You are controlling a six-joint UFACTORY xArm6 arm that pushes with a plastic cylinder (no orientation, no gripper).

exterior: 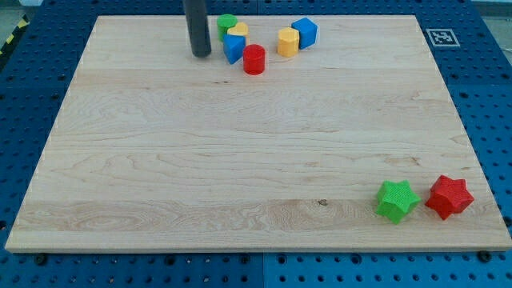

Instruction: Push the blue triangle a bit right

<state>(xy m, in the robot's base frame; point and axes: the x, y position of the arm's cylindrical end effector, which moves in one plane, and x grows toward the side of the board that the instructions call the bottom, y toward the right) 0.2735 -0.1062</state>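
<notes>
The blue triangle [233, 49] lies near the view's top, left of centre, in a tight cluster. A yellow block [238, 32] and a green cylinder [227, 24] sit just above it. A red cylinder [254, 60] sits just to its lower right, close or touching. My tip [200, 54] is on the board a short way to the left of the blue triangle, with a small gap between them. The dark rod rises out of the view's top.
A yellow cylinder-like block [288, 42] and a blue cube [305, 32] stand together right of the cluster. A green star [397, 200] and a red star [449, 197] lie near the bottom right corner of the wooden board [160, 160].
</notes>
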